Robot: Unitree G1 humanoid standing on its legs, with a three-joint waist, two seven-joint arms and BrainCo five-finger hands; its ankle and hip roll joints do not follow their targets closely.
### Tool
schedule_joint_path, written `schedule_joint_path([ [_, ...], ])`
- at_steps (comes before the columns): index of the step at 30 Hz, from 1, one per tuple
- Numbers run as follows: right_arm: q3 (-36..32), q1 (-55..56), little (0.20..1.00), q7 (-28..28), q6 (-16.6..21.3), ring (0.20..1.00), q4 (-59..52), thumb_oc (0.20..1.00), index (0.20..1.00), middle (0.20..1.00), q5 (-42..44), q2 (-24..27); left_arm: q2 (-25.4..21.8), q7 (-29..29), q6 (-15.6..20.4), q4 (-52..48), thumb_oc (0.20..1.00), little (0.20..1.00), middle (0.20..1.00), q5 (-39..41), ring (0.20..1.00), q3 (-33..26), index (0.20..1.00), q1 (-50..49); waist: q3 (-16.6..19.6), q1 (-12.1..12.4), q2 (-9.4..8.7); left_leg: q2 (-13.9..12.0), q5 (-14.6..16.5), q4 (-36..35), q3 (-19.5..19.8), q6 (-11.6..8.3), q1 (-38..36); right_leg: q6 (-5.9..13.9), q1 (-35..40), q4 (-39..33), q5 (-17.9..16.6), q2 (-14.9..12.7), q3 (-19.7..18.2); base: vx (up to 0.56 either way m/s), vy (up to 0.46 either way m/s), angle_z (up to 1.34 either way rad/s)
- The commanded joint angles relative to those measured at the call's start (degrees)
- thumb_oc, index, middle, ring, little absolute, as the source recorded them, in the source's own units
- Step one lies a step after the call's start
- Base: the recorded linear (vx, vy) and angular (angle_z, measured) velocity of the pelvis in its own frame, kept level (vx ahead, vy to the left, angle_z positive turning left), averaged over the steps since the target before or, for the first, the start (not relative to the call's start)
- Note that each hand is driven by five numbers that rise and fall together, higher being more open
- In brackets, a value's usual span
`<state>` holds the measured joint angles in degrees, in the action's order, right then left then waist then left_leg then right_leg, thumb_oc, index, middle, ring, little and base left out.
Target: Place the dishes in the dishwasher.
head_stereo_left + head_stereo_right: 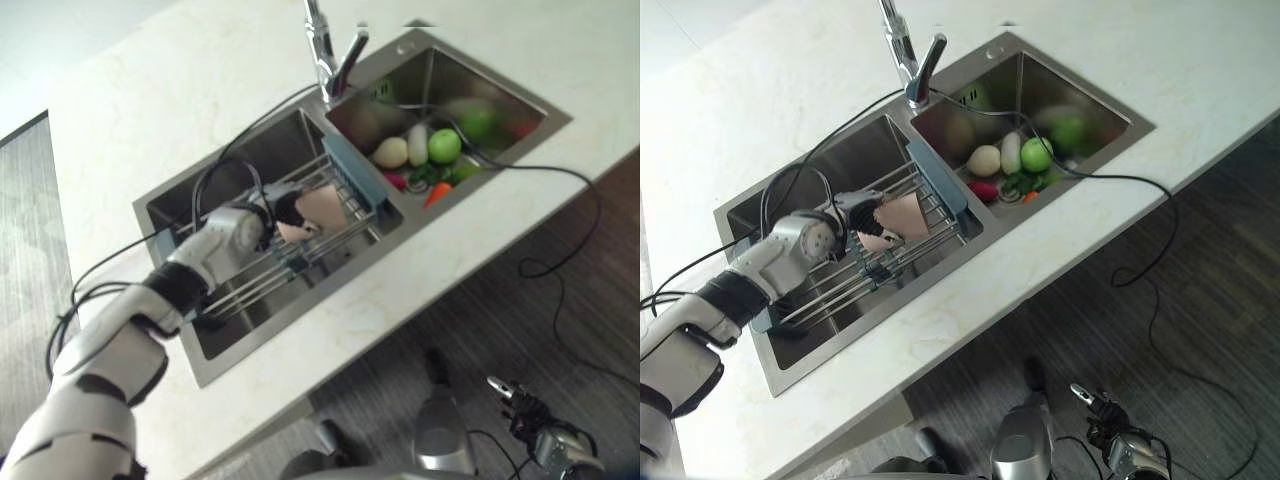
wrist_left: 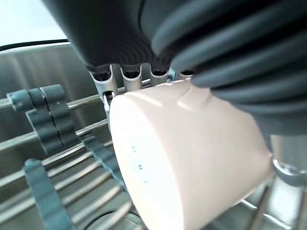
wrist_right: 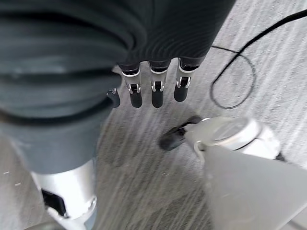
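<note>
My left hand (image 1: 283,208) reaches into the left basin of a steel double sink and is shut on a pale pink cup (image 1: 322,207). The cup lies on its side just above a wire dish rack (image 1: 262,280) with blue-grey pegs that spans the basin. In the left wrist view the cup (image 2: 192,153) sits between the fingers (image 2: 129,76) and the palm cover, with the rack's bars (image 2: 48,115) right beneath it. My right hand (image 1: 522,402) hangs low beside the counter over the floor, its fingers (image 3: 157,96) straight and holding nothing.
The right basin (image 1: 510,100) holds vegetables and fruit, among them a green apple (image 1: 444,146). A chrome faucet (image 1: 325,50) stands behind the divider. A blue strip (image 1: 350,170) edges the rack's right end. A pale stone counter (image 1: 450,250) surrounds the sink; dark wood floor (image 1: 560,300) lies below.
</note>
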<state>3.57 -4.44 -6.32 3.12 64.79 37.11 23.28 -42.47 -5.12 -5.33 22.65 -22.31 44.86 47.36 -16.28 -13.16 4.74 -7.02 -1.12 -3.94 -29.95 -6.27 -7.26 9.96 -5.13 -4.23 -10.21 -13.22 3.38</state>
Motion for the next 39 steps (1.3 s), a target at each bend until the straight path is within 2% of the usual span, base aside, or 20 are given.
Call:
schedule_joint_path([
  [1,-0.95,2.97,1.000,1.20,1.15,1.000,0.54,1.000,1.000,1.000,-1.68,-0.90,-3.83,21.06,3.83,-1.63,0.200,0.200,0.200,-3.08,0.200,-4.76,0.200,-0.01,0.43,0.85,0.20,-4.49,4.32,10.30,3.45,0.29,4.52,1.74,-0.56,7.05,6.10,-2.44,3.59,0.00,0.050,0.15],
  [2,-0.94,3.63,1.000,1.40,1.47,1.000,1.14,1.000,1.000,1.000,-2.24,-1.48,-4.02,28.17,4.62,-2.63,0.200,0.200,0.200,-1.81,0.200,-6.71,0.200,-0.99,1.19,1.31,0.09,-4.38,4.30,9.91,3.92,0.25,4.18,1.57,0.03,6.93,6.34,-2.27,3.87,-0.01,0.047,0.11],
  [3,-0.91,4.27,1.000,1.76,1.28,1.000,1.39,1.000,1.000,1.000,-2.79,-2.08,-3.64,32.45,5.18,-3.52,0.200,0.200,0.200,-1.30,0.200,-9.19,0.200,-2.53,1.95,1.95,-0.06,-4.27,4.26,9.57,4.41,0.27,3.90,1.37,0.66,6.82,6.58,-2.12,4.20,-0.01,0.041,0.09],
  [7,-0.49,6.26,1.000,3.03,1.65,1.000,2.47,1.000,1.000,1.000,-3.94,-4.85,-1.25,44.10,9.05,-6.69,0.200,0.200,0.200,-5.31,0.200,-18.46,0.200,-8.87,4.79,4.26,-1.05,-3.97,4.24,8.86,6.54,0.46,3.17,0.80,2.93,6.88,7.58,-1.76,5.79,0.01,0.020,0.21],
  [13,0.54,7.33,1.000,4.26,0.65,1.000,0.95,1.000,1.000,1.000,-4.59,-6.55,-0.68,51.70,7.21,-13.01,0.200,0.200,0.200,-8.48,0.200,-26.01,0.200,-12.96,7.36,5.86,-1.71,-3.83,4.27,8.07,7.94,0.63,1.68,0.65,5.19,7.64,9.02,-1.71,7.73,0.02,0.026,0.20],
  [17,0.03,8.53,1.000,4.83,-0.47,1.000,0.35,1.000,1.000,1.000,-6.42,-7.36,-1.35,53.40,7.06,-17.91,0.200,0.200,0.200,-9.31,0.200,-31.49,0.200,-15.90,8.52,7.17,-1.80,-3.45,4.24,7.15,9.27,0.77,0.68,0.67,6.86,7.81,9.85,-1.73,9.12,0.02,0.026,0.16],
  [20,-0.54,9.71,1.000,5.19,-0.97,1.000,1.39,1.000,1.000,1.000,-9.42,-8.50,-1.77,53.69,7.69,-23.51,0.200,0.200,0.200,-9.27,0.200,-36.89,0.200,-19.16,9.64,9.12,-1.93,-3.44,4.06,6.27,10.65,0.89,0.05,0.56,8.21,7.69,10.30,-1.76,10.71,0.04,0.009,0.25],
  [23,-0.82,10.31,1.000,5.55,-0.75,1.000,2.35,1.000,1.000,1.000,-10.91,-9.37,-0.45,53.68,10.17,-28.87,0.200,0.200,0.200,-7.22,0.200,-41.64,0.200,-22.99,9.95,11.20,-2.16,-3.44,4.21,6.10,12.67,0.90,0.09,0.36,9.16,7.48,10.76,-1.65,11.85,0.01,-0.014,0.23],
  [25,-0.92,10.60,1.000,5.66,-0.66,1.000,2.35,1.000,1.000,1.000,-11.56,-9.76,1.20,51.72,14.10,-31.49,0.200,0.200,0.200,-1.66,0.200,-44.90,0.200,-26.50,10.01,12.71,-2.31,-3.21,4.47,6.56,14.52,0.89,0.43,0.10,9.73,7.28,11.05,-1.36,12.42,0.01,-0.052,0.35],
  [27,-0.82,10.47,1.000,5.58,-1.18,1.000,1.54,1.000,1.000,1.000,-12.60,-10.07,3.38,49.83,15.02,-34.12,0.200,0.200,0.200,0.69,0.200,-48.05,0.200,-30.64,9.92,14.46,-2.64,-2.70,5.43,8.30,16.94,0.98,1.20,-0.32,10.21,6.99,11.34,-0.94,12.57,0.02,-0.124,0.32],
  [29,-0.22,9.52,1.000,5.14,-2.53,1.000,-0.51,1.000,1.000,1.000,-13.22,-10.32,4.27,48.38,17.62,-35.81,0.200,0.200,0.200,1.99,0.200,-52.46,0.200,-36.40,9.68,17.30,-3.33,-2.54,6.57,12.11,19.34,0.72,2.88,-1.05,10.90,6.36,11.43,-0.39,13.16,0.03,-0.220,0.33],
  [31,0.19,8.75,1.000,4.63,-2.73,1.000,-1.17,1.000,1.000,1.000,-14.12,-10.12,3.87,48.41,17.33,-36.17,0.200,0.200,0.200,1.33,0.200,-54.44,0.200,-38.73,9.61,18.65,-3.52,-2.59,6.76,13.69,20.35,0.44,3.92,-1.52,11.16,5.99,11.44,-0.04,13.57,0.03,-0.185,0.23],
  [33,0.90,7.77,1.000,3.99,-2.87,1.000,-1.74,1.000,1.000,1.000,-14.22,-9.70,3.13,48.89,18.56,-36.51,0.200,0.200,0.200,2.04,0.200,-57.84,0.200,-42.12,9.17,20.71,-3.44,-3.05,7.07,15.49,22.31,-0.22,5.02,-2.25,11.95,5.28,11.80,1.06,14.07,0.03,-0.218,0.33],
  [34,1.32,6.85,1.000,3.64,-3.33,1.000,-1.82,1.000,1.000,1.000,-13.66,-9.43,2.46,49.87,19.50,-36.63,0.200,0.200,0.200,2.10,0.200,-60.65,0.200,-45.02,9.13,22.27,-3.36,-3.30,5.70,15.08,23.74,-0.63,5.77,-2.81,11.81,4.68,11.73,1.77,14.35,0.03,-0.199,0.38],
  [35,1.60,6.55,1.000,3.35,-3.43,1.000,-1.68,1.000,1.000,1.000,-13.55,-9.38,2.30,50.56,19.17,-36.87,0.200,0.200,0.200,2.06,0.200,-61.88,0.200,-46.28,9.17,22.69,-3.25,-3.49,5.12,14.50,24.26,-0.85,5.78,-3.04,11.90,4.36,11.74,2.16,14.57,0.04,-0.204,0.23],
  [37,1.92,6.03,1.000,3.37,-3.51,1.000,-1.30,1.000,1.000,1.000,-11.92,-9.35,2.58,50.68,19.91,-37.32,0.200,0.200,0.200,3.82,0.200,-65.64,0.200,-49.86,9.18,24.70,-2.31,-4.50,1.13,10.60,25.28,-2.06,5.70,-3.50,12.60,2.58,11.66,3.45,16.20,0.02,-0.136,0.20],
  [39,2.17,6.22,1.000,3.50,-2.90,1.000,-1.20,1.000,1.000,1.000,-12.00,-9.59,3.31,51.78,21.10,-37.22,0.200,0.200,0.200,4.12,0.200,-66.67,0.200,-50.61,8.67,25.17,-1.18,-4.84,-3.21,6.94,23.48,-3.22,6.56,-3.33,13.05,1.36,11.15,3.85,19.22,-0.15,-0.095,0.37],
])
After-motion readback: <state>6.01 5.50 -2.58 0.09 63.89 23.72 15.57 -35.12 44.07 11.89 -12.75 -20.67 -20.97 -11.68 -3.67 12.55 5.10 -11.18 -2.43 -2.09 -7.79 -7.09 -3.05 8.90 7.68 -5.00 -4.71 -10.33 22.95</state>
